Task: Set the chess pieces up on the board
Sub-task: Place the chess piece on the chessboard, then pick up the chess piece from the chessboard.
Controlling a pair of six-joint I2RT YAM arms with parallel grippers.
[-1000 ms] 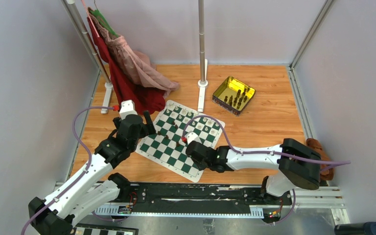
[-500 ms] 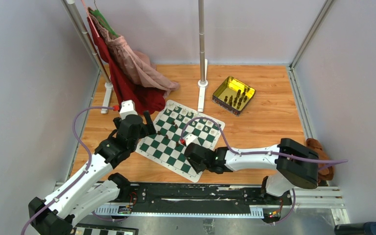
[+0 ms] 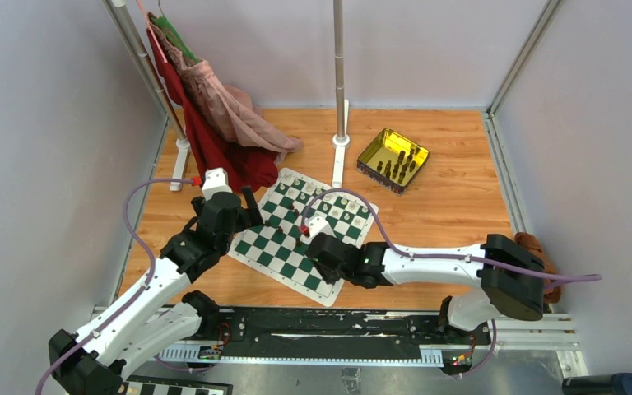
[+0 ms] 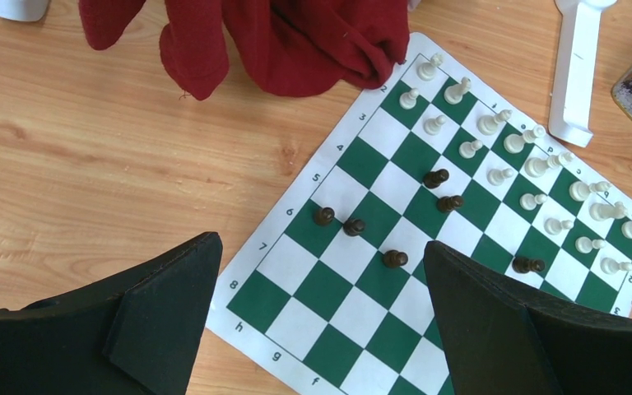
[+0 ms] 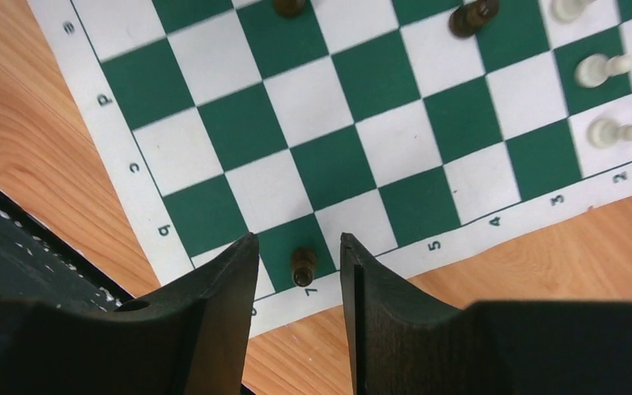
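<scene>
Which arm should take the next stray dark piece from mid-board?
Left. The left gripper hangs open right above the stray dark pieces mid-board; the right gripper straddles a dark pawn at the board's near edge, farther from them.

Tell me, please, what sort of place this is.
Probably a robot-lab test cell: plain grey panel walls on aluminium frame posts enclose a wood-grain tabletop, two white-and-black robot arms are bolted to a black rail, and unrelated props share it: a green-and-white chess mat and hanging red garments.
</scene>
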